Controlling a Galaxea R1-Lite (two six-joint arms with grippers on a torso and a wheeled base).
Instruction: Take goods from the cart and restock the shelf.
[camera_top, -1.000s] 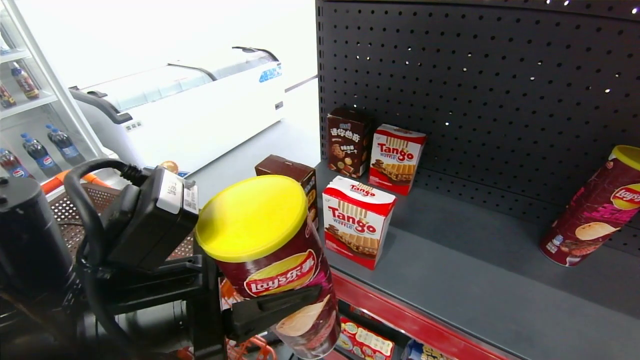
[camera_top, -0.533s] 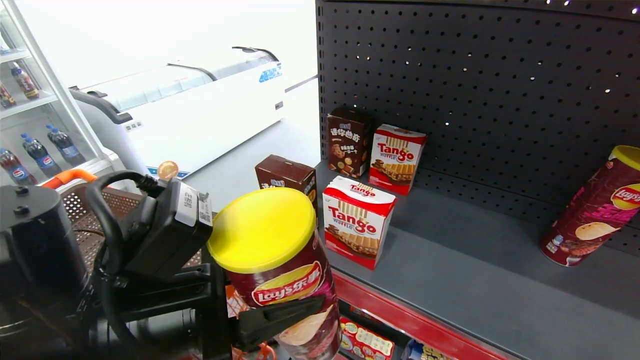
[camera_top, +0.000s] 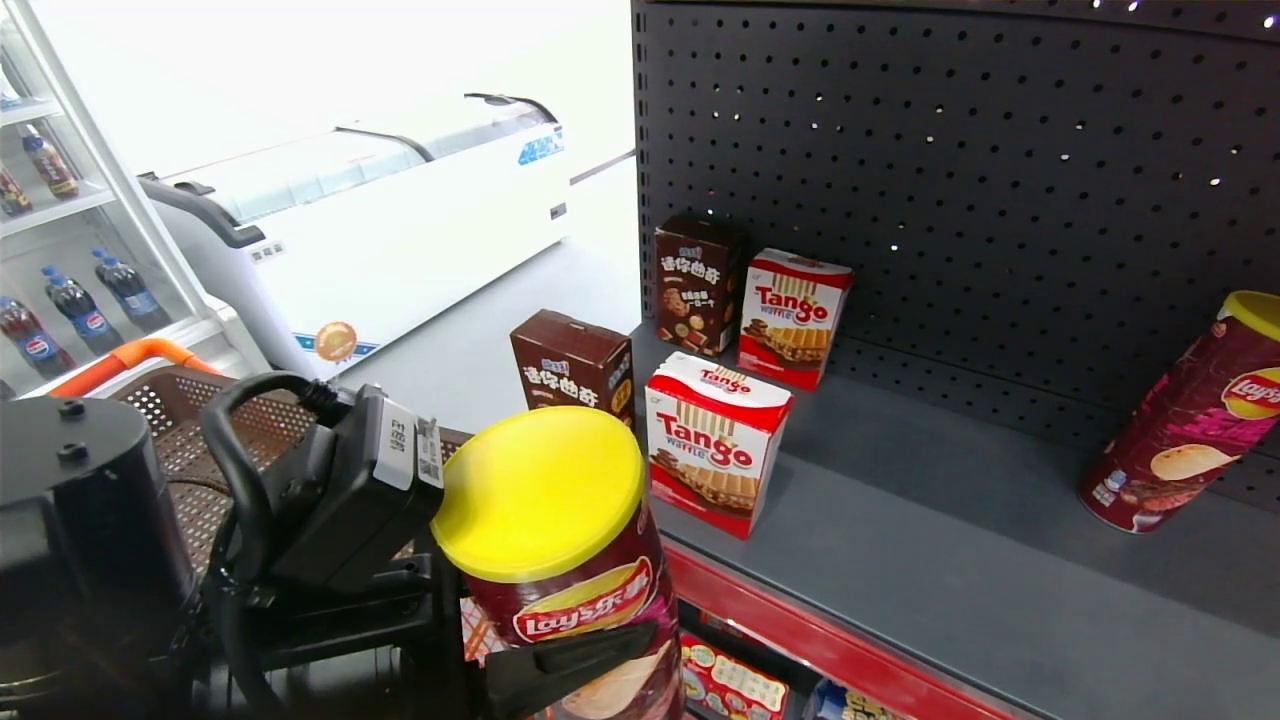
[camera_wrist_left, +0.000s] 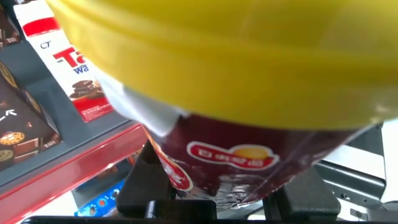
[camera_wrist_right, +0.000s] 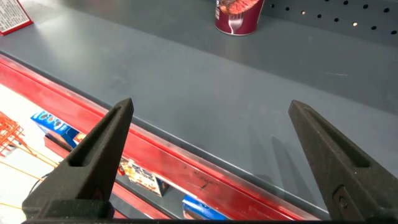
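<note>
Head view: the left tool (camera_top: 590, 650) is clenched around a maroon chip canister (camera_top: 575, 585) with a yellow lid (camera_top: 540, 490). It holds the canister upright just off the shelf's (camera_top: 930, 540) front edge at its left end, with the cart (camera_top: 180, 420) beyond. Two wafer boxes (camera_top: 715, 455) and two brown cookie boxes (camera_top: 695, 285) stand on the shelf's left part. A second chip canister (camera_top: 1190, 420) stands in front of its pegboard back (camera_top: 950, 180) at the right end. The right tool (camera_wrist_right: 211, 106) hangs released, fingers spread, above the shelf's grey deck.
</note>
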